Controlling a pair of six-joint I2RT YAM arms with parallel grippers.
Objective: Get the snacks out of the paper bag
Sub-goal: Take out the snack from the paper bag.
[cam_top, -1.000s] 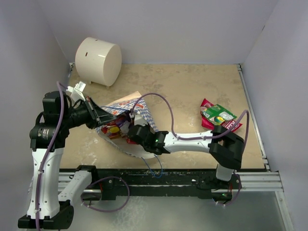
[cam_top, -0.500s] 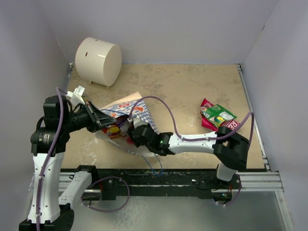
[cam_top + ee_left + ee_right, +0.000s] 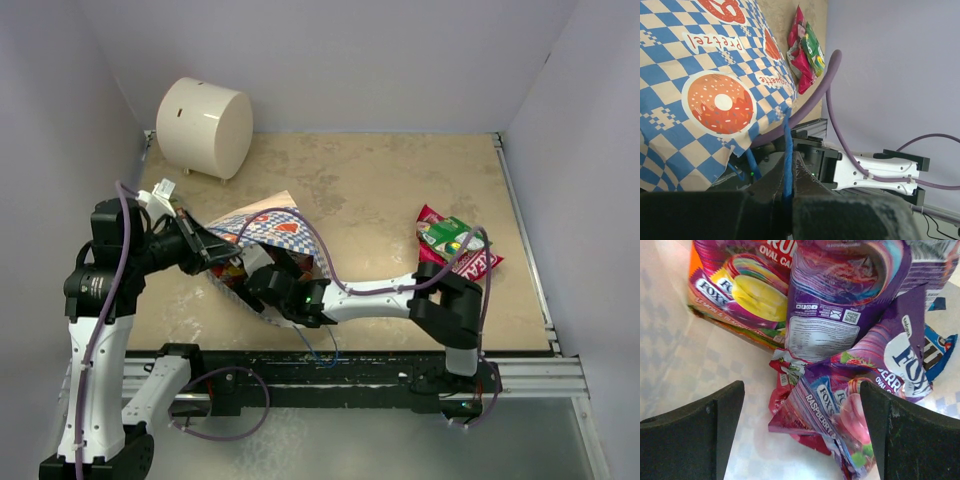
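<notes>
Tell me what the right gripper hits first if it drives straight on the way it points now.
The purple-red raspberry Fox's packet, at the front of the snack heap inside the paper bag, centred ahead of the open right gripper. Depth is unclear, but nothing shows before it.

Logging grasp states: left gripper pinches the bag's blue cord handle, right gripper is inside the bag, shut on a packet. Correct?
Not quite. The right gripper is open, not shut: the right wrist view shows its fingers spread either side of the raspberry packet. The rest holds.
</notes>
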